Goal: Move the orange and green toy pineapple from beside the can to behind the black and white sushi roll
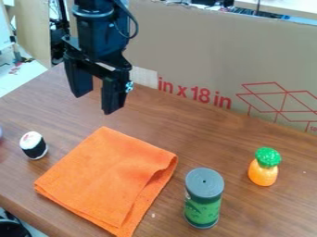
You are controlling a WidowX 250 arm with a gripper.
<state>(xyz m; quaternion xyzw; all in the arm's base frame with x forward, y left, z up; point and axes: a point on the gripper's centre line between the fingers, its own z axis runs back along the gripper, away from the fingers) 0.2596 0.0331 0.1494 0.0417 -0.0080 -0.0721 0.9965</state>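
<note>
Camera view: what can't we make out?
All in the camera view:
Pale thing: cut off by the left edge; can't tell what.
Arm: upper part cut off by the top edge.
Orange cloth: inner layers hidden by its top one.
Green canister: inside hidden by its grey top; label details too small.

Cloth [108,178] orange, can [202,207] grn/gry

Red print [195,93] (in inches), cardboard [204,51]
</note>
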